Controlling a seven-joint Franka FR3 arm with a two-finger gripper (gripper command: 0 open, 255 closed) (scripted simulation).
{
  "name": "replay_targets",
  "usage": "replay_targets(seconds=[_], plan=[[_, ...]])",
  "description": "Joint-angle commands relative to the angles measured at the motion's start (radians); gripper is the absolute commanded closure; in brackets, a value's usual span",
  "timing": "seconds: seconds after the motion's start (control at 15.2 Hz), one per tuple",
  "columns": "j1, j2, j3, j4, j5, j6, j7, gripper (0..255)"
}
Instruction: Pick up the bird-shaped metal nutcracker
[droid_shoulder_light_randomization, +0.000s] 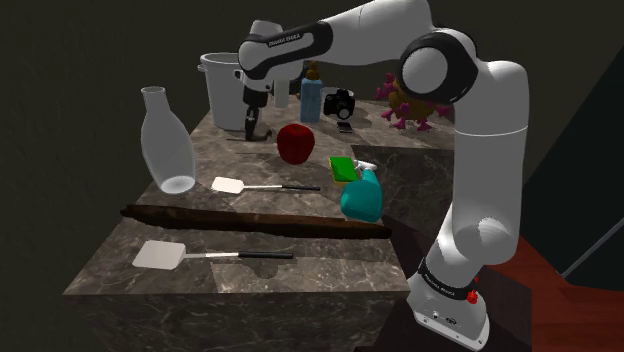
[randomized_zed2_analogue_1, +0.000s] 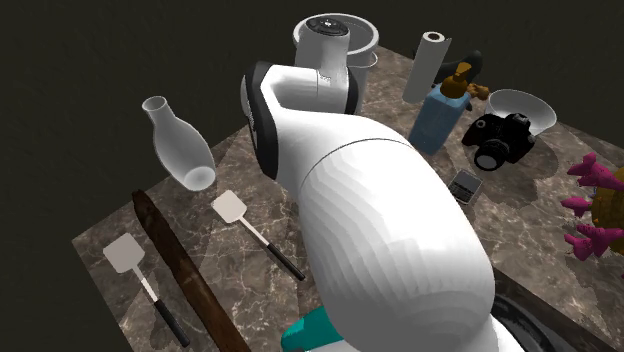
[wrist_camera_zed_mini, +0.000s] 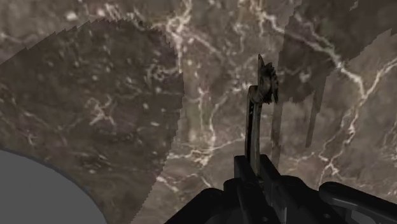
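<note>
The nutcracker (wrist_camera_zed_mini: 256, 127) is a thin, dull metal piece with a toothed top. In the wrist view it rises straight out from between my black fingers over the marble counter (wrist_camera_zed_mini: 127, 95) and casts a shadow beside itself. My gripper (wrist_camera_zed_mini: 257, 172) looks shut on its lower end. In the shoulder view the gripper (droid_shoulder_light_randomization: 253, 130) hangs point-down just above the counter's back part, right in front of the white pot (droid_shoulder_light_randomization: 222, 85). The arm's white body hides the hand in the second exterior view.
A red apple (droid_shoulder_light_randomization: 295, 143) sits just right of the gripper, and a clear glass bottle (droid_shoulder_light_randomization: 165, 145) stands to its left. Two spatulas (droid_shoulder_light_randomization: 228, 185) (droid_shoulder_light_randomization: 160, 255), a dark wooden strip (droid_shoulder_light_randomization: 250, 218), a teal spray bottle (droid_shoulder_light_randomization: 360, 195), a blue bottle (droid_shoulder_light_randomization: 311, 100) and a camera (droid_shoulder_light_randomization: 340, 103) share the counter.
</note>
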Motion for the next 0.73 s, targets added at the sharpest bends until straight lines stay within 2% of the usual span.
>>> replay_targets(seconds=[0.0,0.53,0.66], plan=[[0.000,-0.008,-0.001,0.016,-0.003,-0.024,0.005,255],[-0.002,-0.020,-0.004,0.106,-0.012,-0.124,0.022,255],[-0.002,-0.020,-0.004,0.108,-0.012,-0.126,0.022,255]])
